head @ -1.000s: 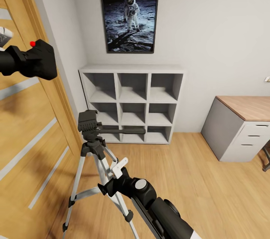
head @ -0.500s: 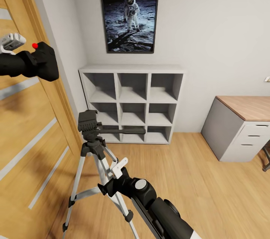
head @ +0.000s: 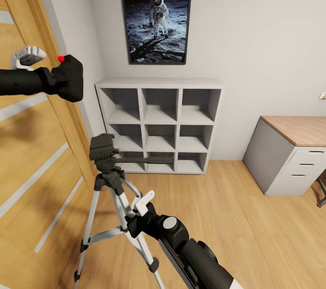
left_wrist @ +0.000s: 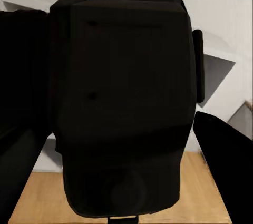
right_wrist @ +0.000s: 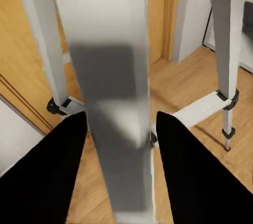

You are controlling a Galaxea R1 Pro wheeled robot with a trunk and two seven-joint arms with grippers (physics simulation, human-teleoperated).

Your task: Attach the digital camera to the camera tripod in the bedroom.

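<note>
Left gripper (head: 53,79) clamped on the one digital camera (head: 68,78), held high at about 10 o'clock in the head view, red button up, in front of the wooden door (head: 31,166). In the left wrist view, camera body (left_wrist: 124,103) seen close between the two dark fingers (left_wrist: 224,161), lens end toward the floor.

Right gripper (head: 131,224) low at about 6 o'clock in the head view, pressed against a silver leg of the one camera tripod (head: 106,175). In the right wrist view, two black fingers (right_wrist: 47,176) standing either side of a blurred silver leg (right_wrist: 108,92), close to it; whether they squeeze it, cannot tell. Two more tripod legs seen beyond, three in all.

Tripod standing on the light wood floor (head: 253,225) at about 7 o'clock, black head up, thin pan handle reaching toward 3 o'clock. Camera above the tripod head and toward 11 o'clock from it, well apart.

Beyond: one white cube shelf (head: 158,126) with nine compartments, one framed astronaut picture (head: 156,25) at 12 o'clock, one desk (head: 294,153) at 3 o'clock
</note>
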